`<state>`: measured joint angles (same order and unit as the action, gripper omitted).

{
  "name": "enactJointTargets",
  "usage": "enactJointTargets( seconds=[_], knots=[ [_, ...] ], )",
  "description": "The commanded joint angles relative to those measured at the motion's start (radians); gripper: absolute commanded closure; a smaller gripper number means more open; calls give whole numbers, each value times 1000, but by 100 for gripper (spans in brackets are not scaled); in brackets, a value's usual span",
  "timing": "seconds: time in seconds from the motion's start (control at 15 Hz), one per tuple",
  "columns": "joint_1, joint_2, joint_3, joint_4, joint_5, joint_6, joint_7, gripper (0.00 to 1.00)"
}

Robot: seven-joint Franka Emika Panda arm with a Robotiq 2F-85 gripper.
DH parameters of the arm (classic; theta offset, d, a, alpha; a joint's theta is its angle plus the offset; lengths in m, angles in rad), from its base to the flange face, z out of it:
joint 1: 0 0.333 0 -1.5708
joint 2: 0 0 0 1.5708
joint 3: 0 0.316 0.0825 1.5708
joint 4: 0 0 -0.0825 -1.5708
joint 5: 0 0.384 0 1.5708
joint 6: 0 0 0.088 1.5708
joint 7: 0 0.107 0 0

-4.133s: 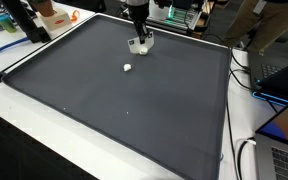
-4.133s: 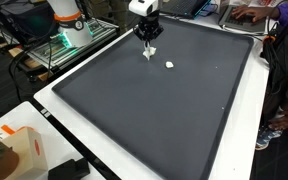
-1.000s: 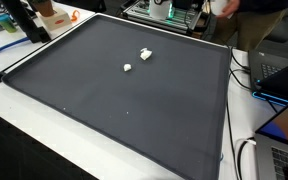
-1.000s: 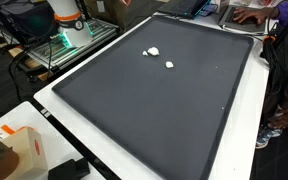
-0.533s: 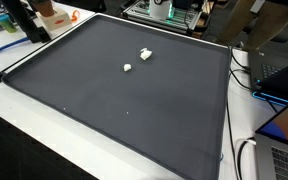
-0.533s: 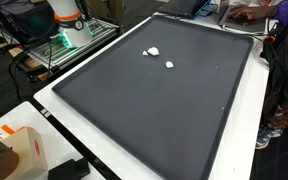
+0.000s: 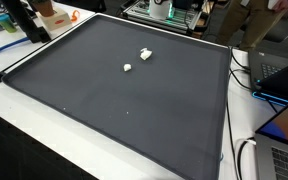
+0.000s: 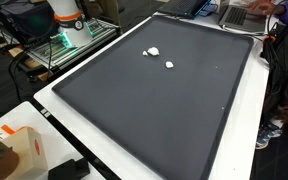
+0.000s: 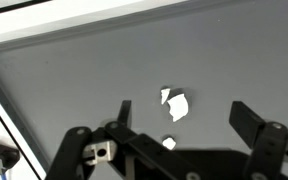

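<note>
The gripper (image 9: 180, 106) shows only in the wrist view. It hangs well above the dark mat (image 9: 74, 70) and points down, its two fingers spread wide with nothing between them. Far below it, on the mat, lies the white crumpled piece (image 9: 176, 104). The small white piece (image 9: 169, 143) lies near that one, at 6 o'clock.

Mat (image 7: 134, 110): dark grey, matt, fine texture, cloth-like. Larger white lump (image 7: 144, 54), smaller white lump (image 7: 127, 68): matt, crumpled, paper-like. Table rim (image 7: 44, 135): white, smooth. Gripper (image 9: 179, 108): black, matt.
</note>
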<state>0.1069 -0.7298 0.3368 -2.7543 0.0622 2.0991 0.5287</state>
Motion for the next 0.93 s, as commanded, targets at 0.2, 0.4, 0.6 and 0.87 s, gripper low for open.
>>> enactJointTargets(
  seconds=[0.2, 0.4, 0.6, 0.87],
  knots=[
    [-7, 77, -52, 2, 8, 149, -77, 0],
    [-22, 170, -88, 1, -5, 297, -146, 0],
    [-28, 276, -116, 0, -7, 393, -203, 0],
    [-62, 390, -82, -1, -66, 486, -147, 0]
  ],
)
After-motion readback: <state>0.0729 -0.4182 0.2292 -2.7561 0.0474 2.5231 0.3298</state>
